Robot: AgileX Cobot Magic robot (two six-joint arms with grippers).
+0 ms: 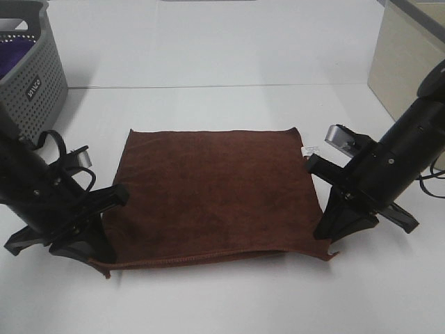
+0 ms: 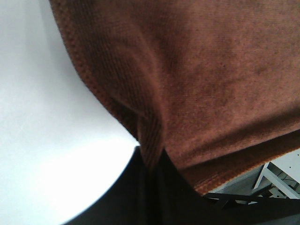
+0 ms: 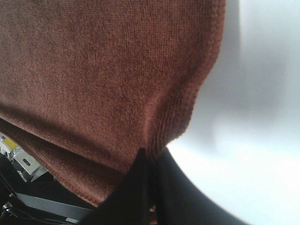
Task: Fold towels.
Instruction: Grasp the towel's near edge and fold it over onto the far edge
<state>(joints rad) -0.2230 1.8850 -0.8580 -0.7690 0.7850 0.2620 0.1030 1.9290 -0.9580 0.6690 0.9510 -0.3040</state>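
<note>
The dark reddish-brown towel (image 1: 215, 195) lies on the white table, a small white tag (image 1: 308, 149) at its far right edge. My left gripper (image 1: 97, 252) is shut on the towel's near left corner; the left wrist view shows the hem (image 2: 150, 140) pinched between the dark fingers (image 2: 136, 187). My right gripper (image 1: 327, 236) is shut on the near right corner; the right wrist view shows the cloth (image 3: 108, 75) drawn into the closed fingers (image 3: 145, 187). The near edge is lifted slightly off the table.
A grey perforated basket (image 1: 31, 76) holding a purple cloth (image 1: 14, 52) stands at the far left. A beige cabinet (image 1: 407, 62) stands at the far right. White table (image 1: 222, 62) extends beyond the towel.
</note>
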